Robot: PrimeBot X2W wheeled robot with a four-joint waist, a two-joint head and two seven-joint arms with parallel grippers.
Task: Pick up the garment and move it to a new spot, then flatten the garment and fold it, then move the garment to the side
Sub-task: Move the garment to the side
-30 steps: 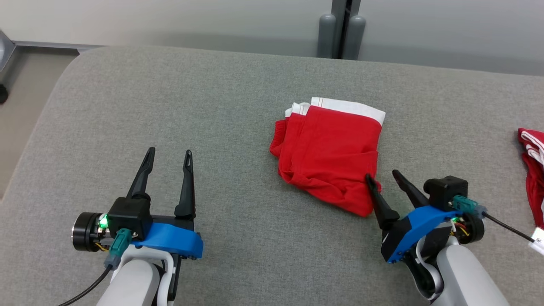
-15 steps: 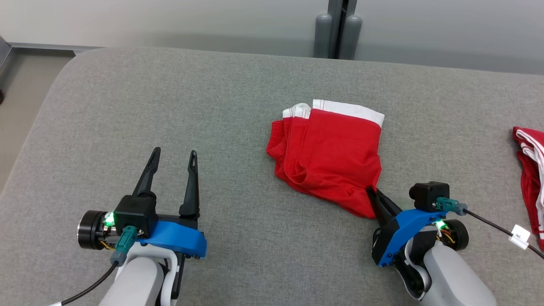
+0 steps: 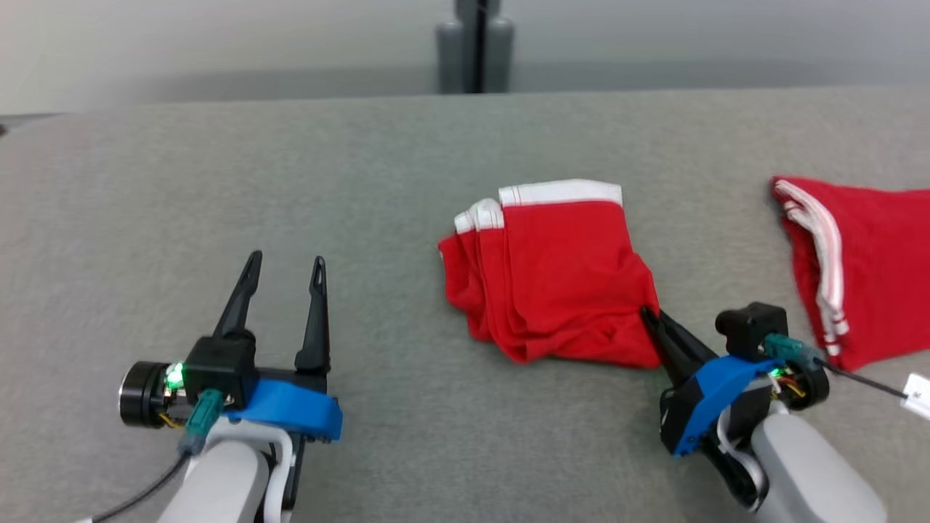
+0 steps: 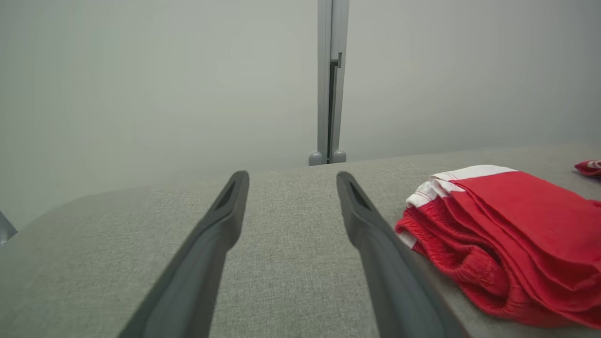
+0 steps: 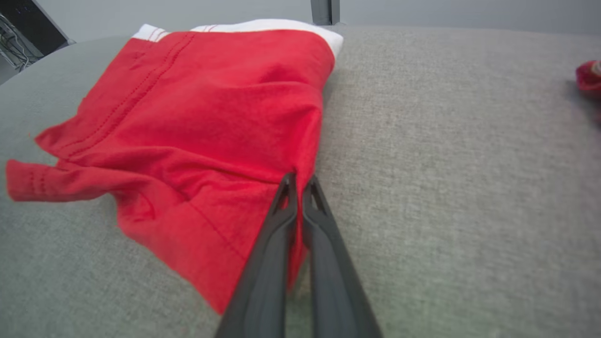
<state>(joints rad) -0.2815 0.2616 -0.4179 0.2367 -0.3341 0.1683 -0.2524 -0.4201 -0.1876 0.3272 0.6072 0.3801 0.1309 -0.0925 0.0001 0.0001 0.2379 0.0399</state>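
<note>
At 5 o'clock on garment (image 3: 559, 276), right hand (image 3: 649, 314) pinches corner, maybe all layers; lift low, left hand (image 3: 286, 258) released.

Grey fabric-covered surface (image 3: 218, 181), plain pale wall (image 4: 141, 70) behind, grey vertical post (image 3: 476, 43).

Your left claw (image 3: 287, 258) and right claw (image 3: 646, 312) each have two long dark tapered fingers (image 3: 316, 319) on a blue bracket (image 3: 290, 414). Note the black camera block (image 3: 218, 367), green lamp (image 3: 174, 376), teal plug (image 3: 200, 420), black cable (image 3: 138, 497) and pale grey forearm (image 3: 218, 487). A white tag (image 3: 917, 396) marks the right cable.
</note>
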